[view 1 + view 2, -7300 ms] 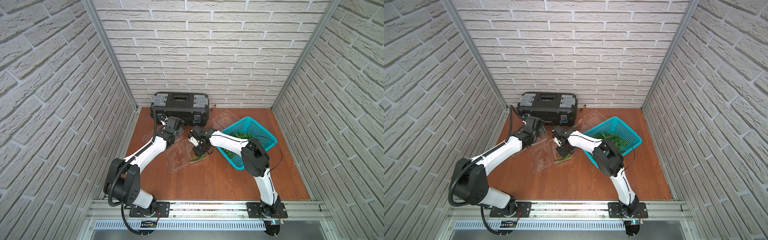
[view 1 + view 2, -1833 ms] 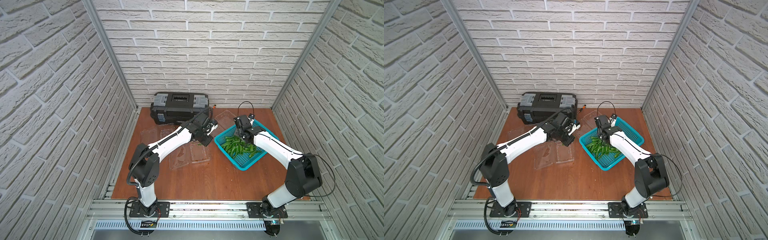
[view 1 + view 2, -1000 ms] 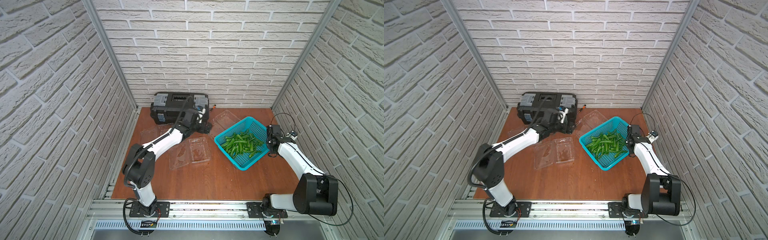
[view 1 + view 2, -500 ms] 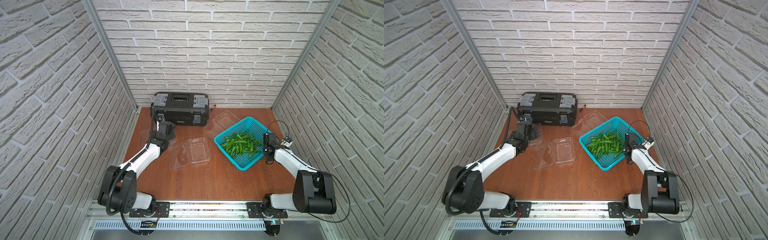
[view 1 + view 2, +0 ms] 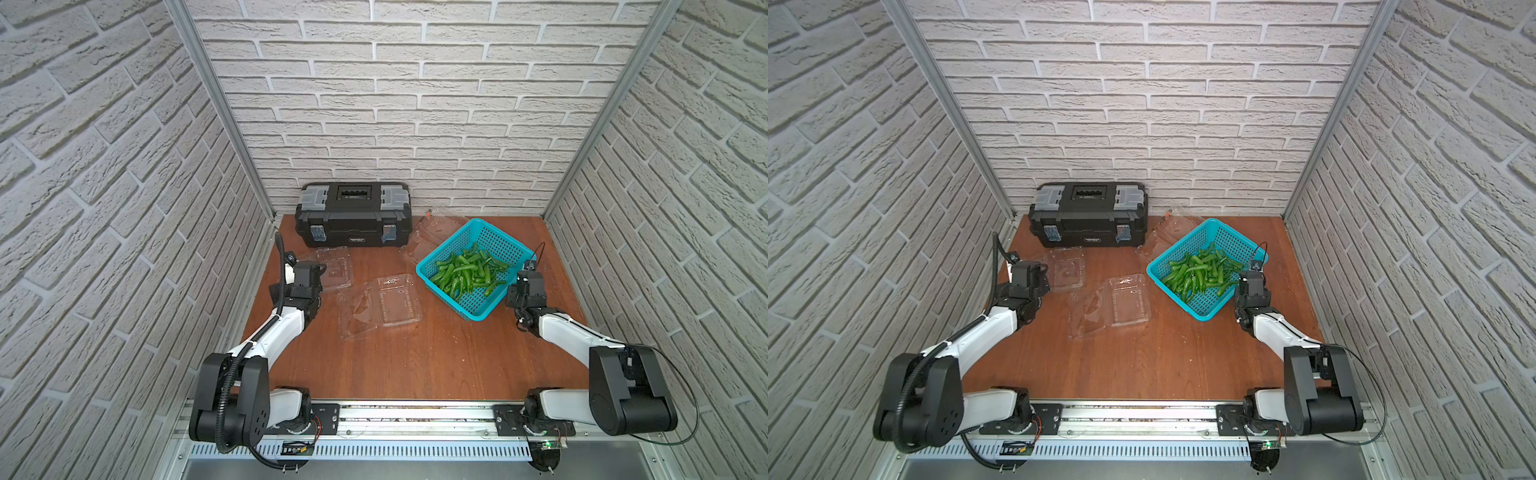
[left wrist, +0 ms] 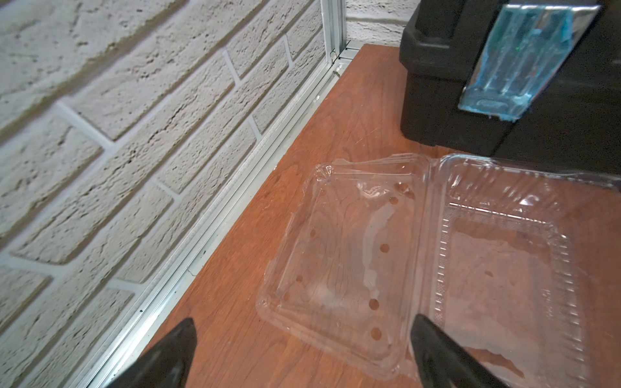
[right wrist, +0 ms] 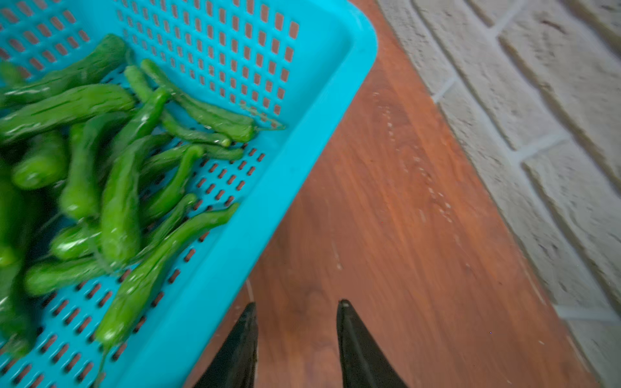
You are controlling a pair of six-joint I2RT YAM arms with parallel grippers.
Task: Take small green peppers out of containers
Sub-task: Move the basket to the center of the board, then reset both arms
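1. Only the left gripper's [image 6: 302, 320] fingertips show; the toolbox [image 6: 437, 100] ahead is cut off.
2. Small green peppers [image 7: 117, 201] beside the right gripper [image 7: 297, 302] are blurred, their basket [image 7: 235, 252] cropped.
3. The container [image 5: 432, 232] beyond that basket is partly hidden.

Top views high, sharing whole scene; wrist views close: container [image 6: 420, 268], basket [image 7: 289, 161].

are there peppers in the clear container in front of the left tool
No, in the left wrist view the open clear container shows only bare, empty plastic.
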